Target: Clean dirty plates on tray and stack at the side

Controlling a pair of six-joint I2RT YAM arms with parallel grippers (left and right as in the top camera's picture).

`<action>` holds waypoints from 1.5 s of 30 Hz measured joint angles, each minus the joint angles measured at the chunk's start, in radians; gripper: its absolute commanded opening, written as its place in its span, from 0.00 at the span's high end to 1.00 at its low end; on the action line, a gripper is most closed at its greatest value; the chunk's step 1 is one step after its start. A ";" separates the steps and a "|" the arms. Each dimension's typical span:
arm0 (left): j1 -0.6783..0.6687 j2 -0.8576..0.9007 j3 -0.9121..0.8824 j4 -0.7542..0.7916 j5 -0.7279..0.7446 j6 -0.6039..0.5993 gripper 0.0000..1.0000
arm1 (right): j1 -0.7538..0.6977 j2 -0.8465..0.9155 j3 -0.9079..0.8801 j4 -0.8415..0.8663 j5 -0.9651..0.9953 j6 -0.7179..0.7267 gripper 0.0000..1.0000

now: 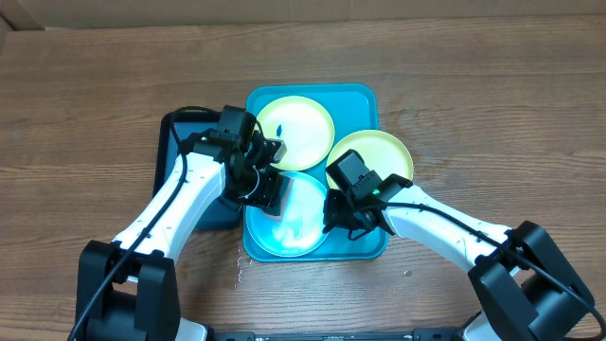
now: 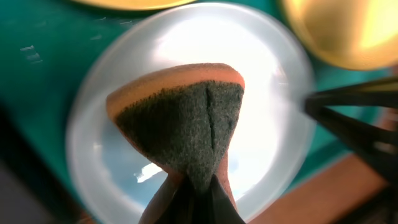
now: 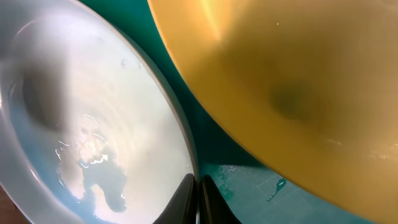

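The turquoise tray (image 1: 365,99) holds three plates. A yellow-green plate (image 1: 301,128) with a small blue smudge lies at the back. A second one (image 1: 383,152) overlaps the tray's right rim. The pale front plate (image 1: 298,232) is wet. My left gripper (image 1: 263,185) is shut on an orange sponge (image 2: 186,112) with a dark scouring face, held over that front plate (image 2: 99,162). My right gripper (image 3: 198,196) is shut on the front plate's (image 3: 99,106) right rim, one finger inside and one outside. The second plate (image 3: 280,74) lies close beside it.
A dark navy tray (image 1: 175,142) lies left of the turquoise one, partly under my left arm. Water drops (image 1: 239,270) dot the wood at the tray's front left corner. My right gripper's fingers (image 2: 354,112) show at the right of the left wrist view.
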 measured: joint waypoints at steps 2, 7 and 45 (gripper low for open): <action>0.000 0.006 -0.019 0.021 -0.039 -0.014 0.96 | 0.000 0.000 0.000 0.000 0.000 0.000 0.95; 0.000 0.034 -0.086 0.070 -0.089 -0.027 0.96 | 0.000 0.000 0.000 0.000 0.000 0.000 0.95; 0.000 0.080 0.037 0.081 0.292 -0.051 0.96 | 0.000 0.000 0.000 0.000 0.004 -0.003 0.95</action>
